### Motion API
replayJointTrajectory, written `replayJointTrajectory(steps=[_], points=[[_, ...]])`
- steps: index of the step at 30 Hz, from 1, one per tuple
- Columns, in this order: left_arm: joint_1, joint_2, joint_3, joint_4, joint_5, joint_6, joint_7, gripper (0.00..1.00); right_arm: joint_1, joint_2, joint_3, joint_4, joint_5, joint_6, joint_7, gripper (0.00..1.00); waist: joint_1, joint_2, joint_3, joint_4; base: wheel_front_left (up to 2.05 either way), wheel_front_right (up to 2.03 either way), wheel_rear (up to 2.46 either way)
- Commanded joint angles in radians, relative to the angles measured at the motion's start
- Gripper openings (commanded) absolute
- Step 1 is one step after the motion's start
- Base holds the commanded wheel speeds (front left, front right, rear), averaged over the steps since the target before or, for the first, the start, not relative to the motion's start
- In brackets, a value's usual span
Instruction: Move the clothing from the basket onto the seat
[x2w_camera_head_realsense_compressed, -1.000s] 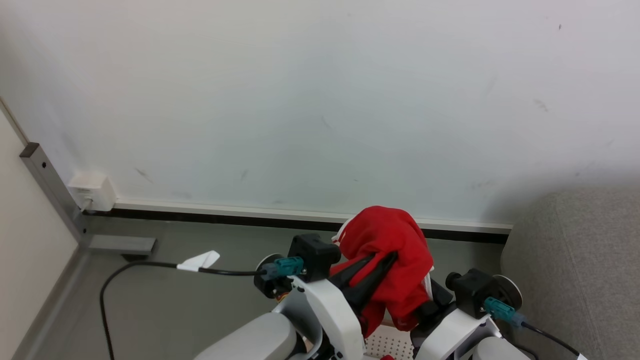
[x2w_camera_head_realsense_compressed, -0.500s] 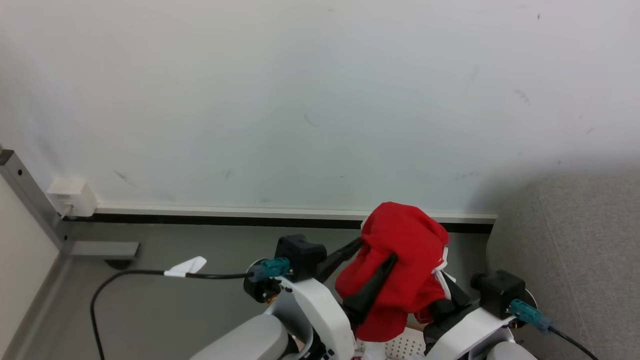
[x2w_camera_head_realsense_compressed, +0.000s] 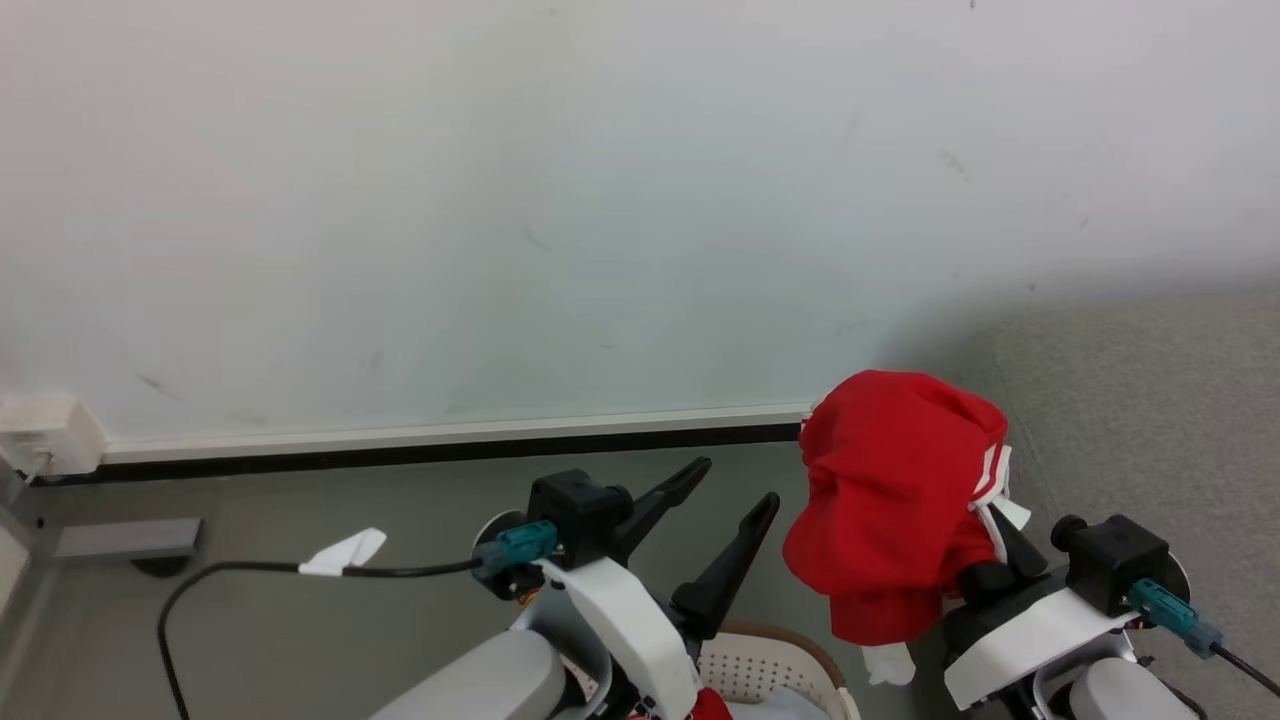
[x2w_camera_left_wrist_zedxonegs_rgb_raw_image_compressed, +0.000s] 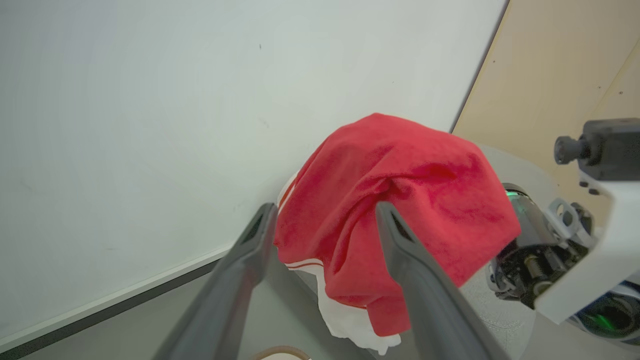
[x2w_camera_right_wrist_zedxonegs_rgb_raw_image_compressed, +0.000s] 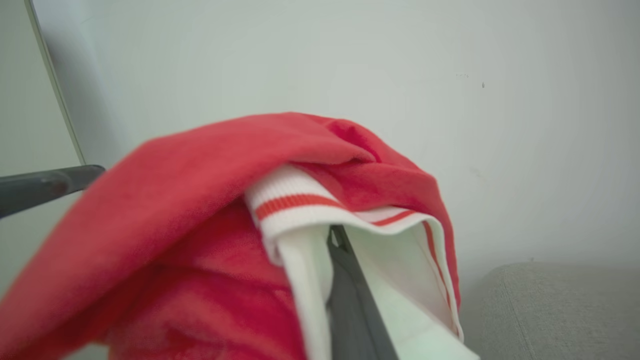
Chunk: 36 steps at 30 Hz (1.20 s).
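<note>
Some clothing (x2w_camera_head_realsense_compressed: 708, 706) lies in the basket (x2w_camera_head_realsense_compressed: 748, 664).

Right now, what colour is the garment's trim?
The trim is white with a red stripe; right wrist view.

Shows the red clothing (x2w_camera_head_realsense_compressed: 895, 500), white-trimmed, bunched over the right gripper (x2w_camera_head_realsense_compressed: 1003, 560) at lower right, covering its jaws and held up against the edge of the grey seat (x2w_camera_head_realsense_compressed: 1150, 400). Shows the left gripper (x2w_camera_head_realsense_compressed: 738, 480) at lower centre, jaws spread wide, near the clothing but apart from it. Catches the brown rim of the white perforated basket (x2w_camera_head_realsense_compressed: 800, 645) at the bottom edge. Takes in a pale wall (x2w_camera_head_realsense_compressed: 500, 200), grey floor (x2w_camera_head_realsense_compressed: 300, 500) and a black cable (x2w_camera_head_realsense_compressed: 240, 570) with a white tag.
</note>
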Motion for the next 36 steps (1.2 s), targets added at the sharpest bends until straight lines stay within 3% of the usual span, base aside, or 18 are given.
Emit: replayJointTrajectory(steps=[1, 9, 26, 36], points=[[0.01, 0.005, 0.002, 0.001, 0.009, -0.002, -0.015, 1.0, 0.011, -0.015, -0.006, -0.014, -0.01, -0.002, 0.0, 0.0, 0.0, -0.0001, 0.008, -0.033, 0.0, 0.0, 0.0], [0.017, 0.02, 0.003, 0.007, 0.035, -0.017, -0.057, 1.0, 0.009, -0.057, -0.059, -0.085, -0.045, -0.002, 0.0, 0.0, 0.0, -0.0001, 0.031, -0.137, 0.0, 0.0, 0.0], [0.011, 0.018, -0.001, 0.019, 0.109, -0.057, -0.092, 1.0, 0.05, -0.06, -0.185, -0.183, -0.092, -0.002, 0.0, 0.0, 0.0, -0.0001, 0.083, -0.336, 0.0, 0.0, 0.0], [0.007, 0.015, -0.012, 0.027, 0.139, -0.087, -0.094, 1.0, 0.058, -0.06, -0.23, -0.209, -0.105, -0.002, 0.0, 0.0, 0.0, -0.0001, 0.123, -0.408, 0.0, 0.0, 0.0]])
